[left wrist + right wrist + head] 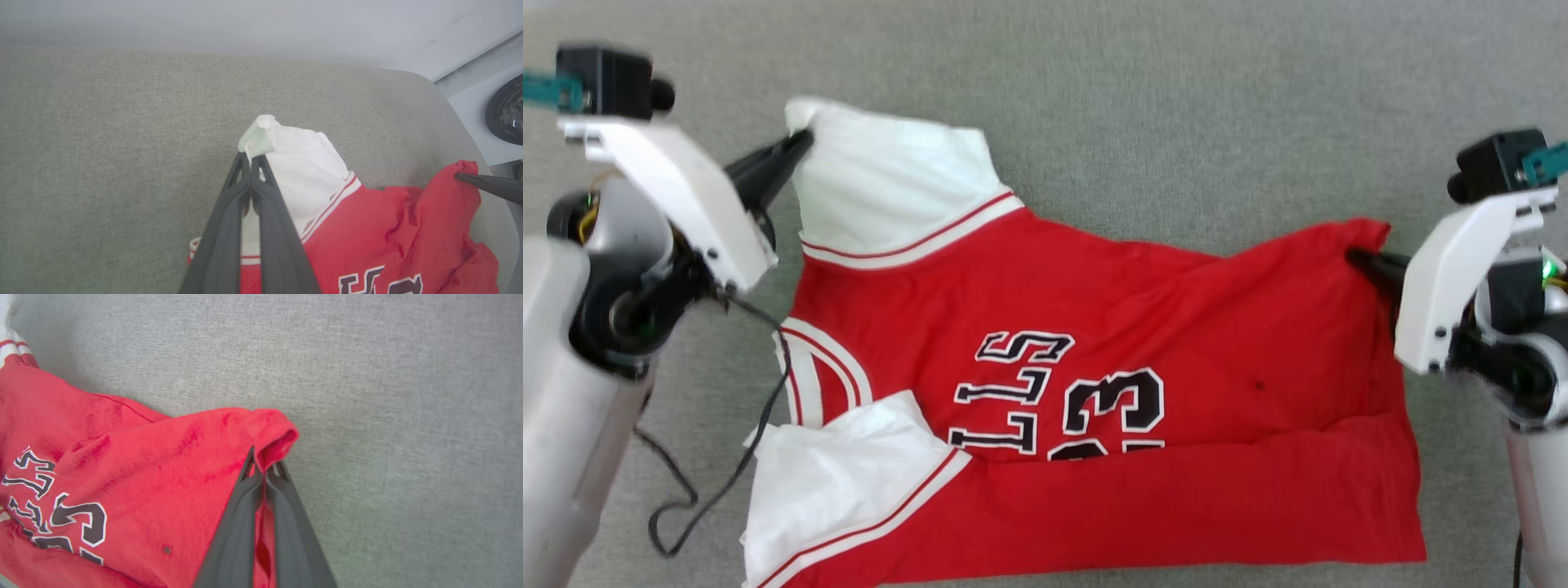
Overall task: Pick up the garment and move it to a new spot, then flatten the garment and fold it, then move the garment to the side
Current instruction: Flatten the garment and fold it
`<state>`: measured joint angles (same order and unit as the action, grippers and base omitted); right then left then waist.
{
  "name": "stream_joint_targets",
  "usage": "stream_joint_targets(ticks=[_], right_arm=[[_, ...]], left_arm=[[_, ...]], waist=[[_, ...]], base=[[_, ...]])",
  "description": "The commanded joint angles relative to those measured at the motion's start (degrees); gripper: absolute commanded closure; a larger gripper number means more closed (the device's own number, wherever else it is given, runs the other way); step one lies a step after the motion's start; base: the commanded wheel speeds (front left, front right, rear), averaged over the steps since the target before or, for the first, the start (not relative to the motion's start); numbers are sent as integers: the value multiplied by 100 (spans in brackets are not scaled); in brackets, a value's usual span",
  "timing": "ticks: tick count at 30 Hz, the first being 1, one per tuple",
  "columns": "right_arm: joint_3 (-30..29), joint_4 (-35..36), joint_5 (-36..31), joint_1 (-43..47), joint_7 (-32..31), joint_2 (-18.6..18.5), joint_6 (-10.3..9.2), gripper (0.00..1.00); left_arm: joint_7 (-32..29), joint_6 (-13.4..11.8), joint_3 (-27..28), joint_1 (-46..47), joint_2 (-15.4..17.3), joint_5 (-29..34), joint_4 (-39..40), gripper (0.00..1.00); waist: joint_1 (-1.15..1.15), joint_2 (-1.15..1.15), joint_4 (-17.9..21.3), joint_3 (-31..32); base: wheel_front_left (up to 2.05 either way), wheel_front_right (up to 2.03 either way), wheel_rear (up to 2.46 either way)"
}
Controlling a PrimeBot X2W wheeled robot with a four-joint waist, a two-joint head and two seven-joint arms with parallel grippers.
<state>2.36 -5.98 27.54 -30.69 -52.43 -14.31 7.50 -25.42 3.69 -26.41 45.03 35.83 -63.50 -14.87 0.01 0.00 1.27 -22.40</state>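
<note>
The garment runs off the head view's bottom edge, and its own fold hides the lower numbers.

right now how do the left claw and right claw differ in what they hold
The left claw pinches the tip of a white sleeve; the right claw pinches a red hem corner. In the head view the left claw sits farther up than the right claw. Both are shut on the jersey.

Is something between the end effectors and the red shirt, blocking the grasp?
Nothing visible does. The left end effector is shut on the white sleeve of the garment, the right end effector on its red hem corner.
</note>
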Motion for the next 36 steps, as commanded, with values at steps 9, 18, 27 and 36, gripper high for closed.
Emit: stream_joint_targets(ticks=[9, 18, 27, 36], right_arm=[[-255, 256, 174, 1520, 263, 26, -2, 100], [-592, -13, 247, 2694, 772, 191, -2, 78], [-635, -130, 185, 3409, 1519, 235, -2, 0], [-974, 771, 40, 3974, 1591, 160, -2, 0]], left_arm=[[819, -475, 432, -2300, 178, -515, 740, 100], [1123, -896, 364, -4104, -60, -922, 1066, 100], [1590, -948, 221, -4586, -374, -753, 724, 0], [2815, -1450, 382, -4923, -416, 57, 1308, 0]], waist=[[-1, 0, -287, 1277], [-1, 0, -393, 1650], [-1, 0, -336, 1881], [-1, 0, -179, 2307]], base=[[0, 0, 0], [0, 0, 0], [0, 0, 0], [0, 0, 0]])
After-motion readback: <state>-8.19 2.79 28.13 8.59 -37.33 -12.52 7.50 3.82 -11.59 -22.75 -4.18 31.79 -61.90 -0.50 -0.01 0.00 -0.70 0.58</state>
